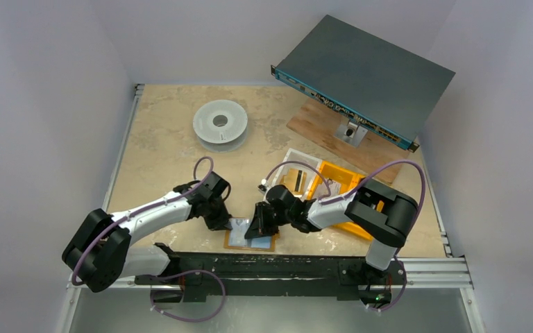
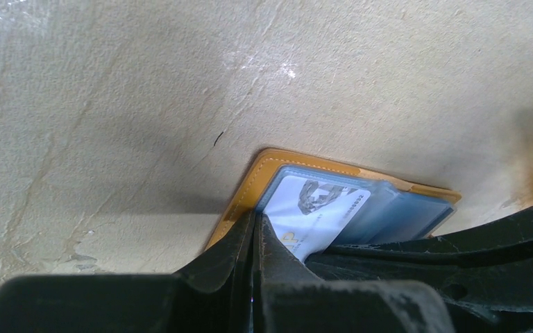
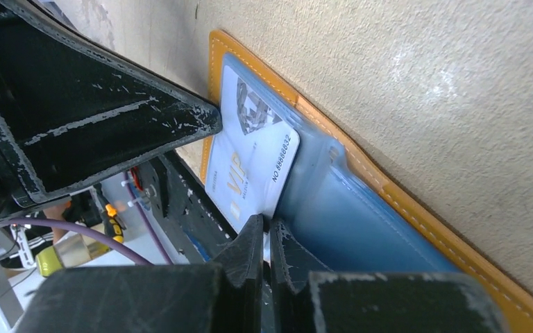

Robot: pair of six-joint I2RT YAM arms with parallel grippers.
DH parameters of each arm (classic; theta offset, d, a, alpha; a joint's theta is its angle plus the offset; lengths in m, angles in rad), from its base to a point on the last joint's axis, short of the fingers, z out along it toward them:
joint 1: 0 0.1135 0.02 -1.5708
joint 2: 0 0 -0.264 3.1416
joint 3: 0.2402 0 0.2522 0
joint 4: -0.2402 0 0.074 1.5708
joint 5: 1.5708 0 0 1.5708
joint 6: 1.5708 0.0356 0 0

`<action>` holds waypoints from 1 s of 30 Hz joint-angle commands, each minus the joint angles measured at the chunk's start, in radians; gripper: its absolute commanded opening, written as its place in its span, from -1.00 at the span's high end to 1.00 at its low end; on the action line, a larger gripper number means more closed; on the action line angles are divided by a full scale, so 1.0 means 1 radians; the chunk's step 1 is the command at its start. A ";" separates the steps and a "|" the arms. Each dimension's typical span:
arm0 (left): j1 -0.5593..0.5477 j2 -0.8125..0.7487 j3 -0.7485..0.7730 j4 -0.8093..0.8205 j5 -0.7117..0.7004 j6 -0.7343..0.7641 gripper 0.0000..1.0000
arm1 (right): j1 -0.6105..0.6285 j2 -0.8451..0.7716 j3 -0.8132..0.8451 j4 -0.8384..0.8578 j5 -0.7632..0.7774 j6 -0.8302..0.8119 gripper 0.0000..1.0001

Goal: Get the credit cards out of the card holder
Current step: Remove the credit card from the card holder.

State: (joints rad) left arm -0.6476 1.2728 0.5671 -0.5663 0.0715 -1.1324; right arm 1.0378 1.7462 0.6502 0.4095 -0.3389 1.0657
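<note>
The mustard-orange card holder [image 1: 239,241] lies open and flat near the table's front edge, showing its blue plastic sleeves [image 3: 347,215]. A white VIP card [image 3: 250,159] sticks partly out of a sleeve; it also shows in the left wrist view [image 2: 319,208]. My right gripper [image 3: 266,225] is shut on this card's corner. My left gripper [image 2: 255,220] is shut, its tips resting on the holder's left rim [image 2: 246,191] beside the card. In the top view both grippers, left [image 1: 223,222] and right [image 1: 260,225], meet over the holder.
A white spool [image 1: 220,123] sits at the back left. A grey rack unit [image 1: 364,76] rests on a wooden board [image 1: 319,128] at the back right. A bright orange bin [image 1: 340,180] and a white tray [image 1: 295,166] stand right of centre. The black rail [image 1: 284,267] borders the holder.
</note>
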 commanded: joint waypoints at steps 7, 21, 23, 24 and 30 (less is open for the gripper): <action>-0.017 -0.050 -0.007 -0.105 -0.029 0.112 0.78 | 0.001 -0.034 -0.015 0.005 0.084 0.028 1.00; -0.019 -0.128 -0.043 -0.041 0.089 0.148 0.96 | 0.001 -0.046 -0.021 -0.032 0.121 0.028 1.00; -0.022 -0.109 -0.042 -0.030 0.092 0.148 0.98 | 0.001 -0.047 -0.018 -0.038 0.121 0.024 1.00; -0.023 -0.102 -0.043 -0.019 0.098 0.148 1.00 | 0.001 -0.048 -0.015 -0.041 0.122 0.021 1.00; -0.026 -0.096 -0.043 0.015 0.114 0.143 1.00 | 0.001 -0.047 -0.012 -0.053 0.126 0.016 1.00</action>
State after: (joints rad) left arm -0.6647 1.1751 0.5251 -0.5987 0.1612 -1.0019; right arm 1.0397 1.7245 0.6338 0.4068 -0.2699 1.0973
